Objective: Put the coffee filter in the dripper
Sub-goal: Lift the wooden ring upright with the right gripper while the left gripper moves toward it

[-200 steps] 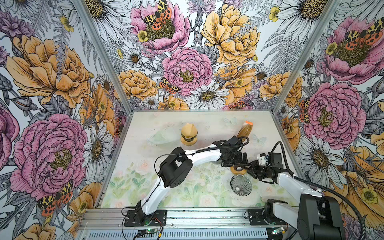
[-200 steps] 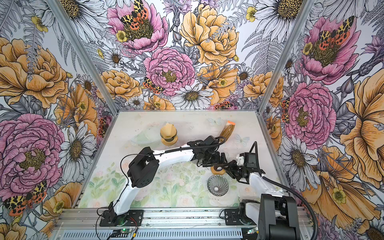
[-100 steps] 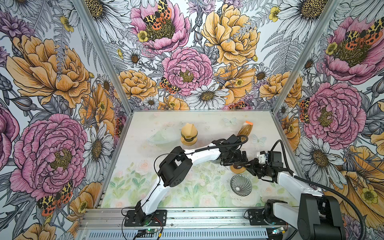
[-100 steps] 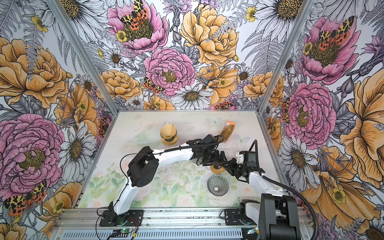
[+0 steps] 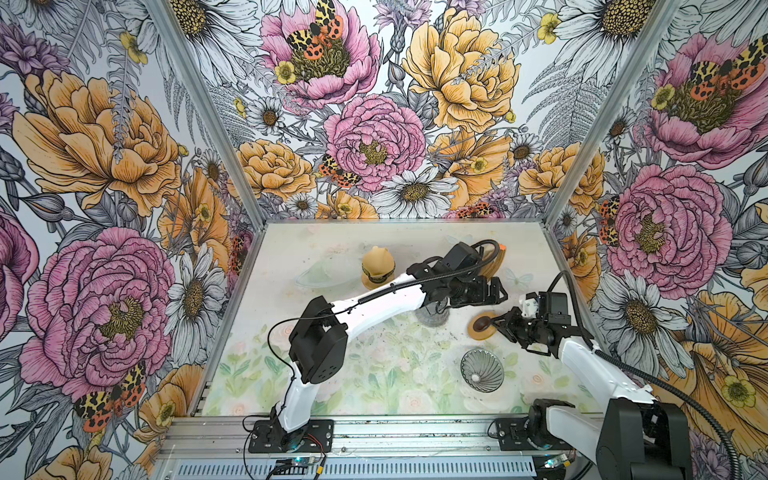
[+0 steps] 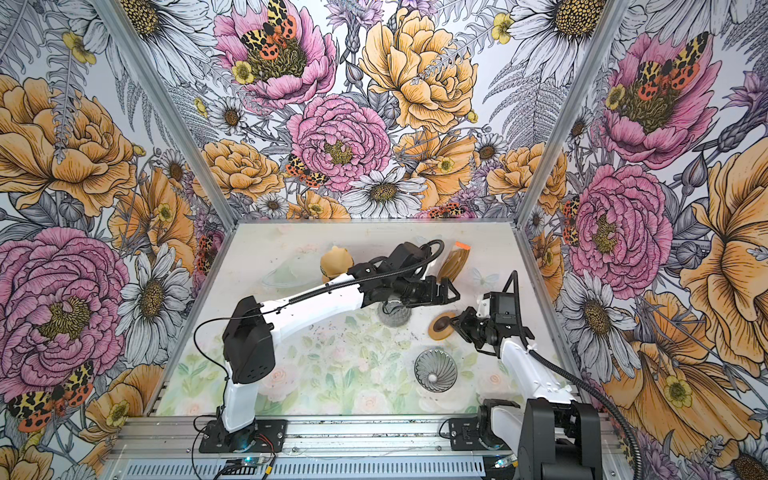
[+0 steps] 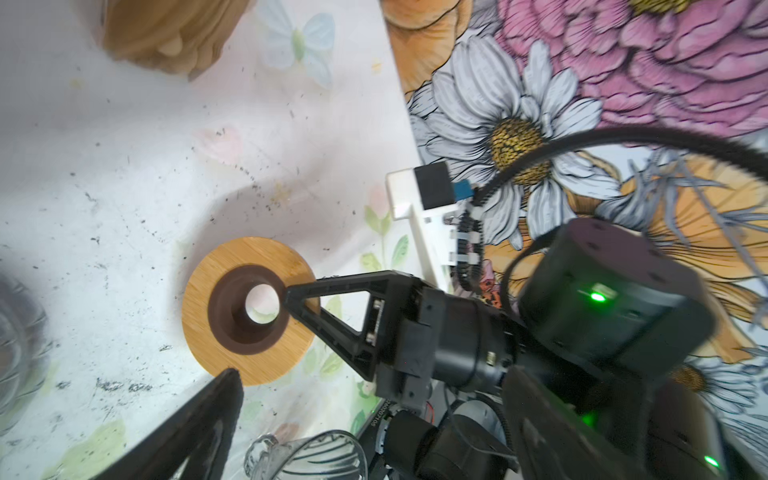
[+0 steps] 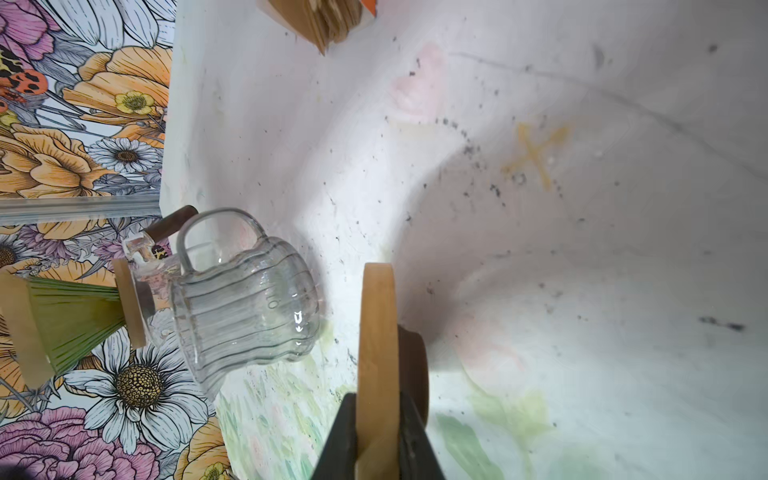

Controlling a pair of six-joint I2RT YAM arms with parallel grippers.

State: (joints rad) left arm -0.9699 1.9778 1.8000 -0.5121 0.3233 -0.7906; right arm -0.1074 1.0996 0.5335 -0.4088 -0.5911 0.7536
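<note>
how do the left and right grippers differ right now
The left gripper stands wide open and holds nothing; the right gripper is closed on the edge of the wooden ring. In both top views the left gripper points toward the right wall, reaching past the glass jug, while the right gripper points back toward the left. Both are black and sit close together on the right part of the table.

White links (image 5: 382, 305), black joints (image 5: 318, 347), ribbed black cables (image 7: 623, 135), right tool (image 5: 497, 325) with triangular fingers (image 7: 332, 332)
</note>
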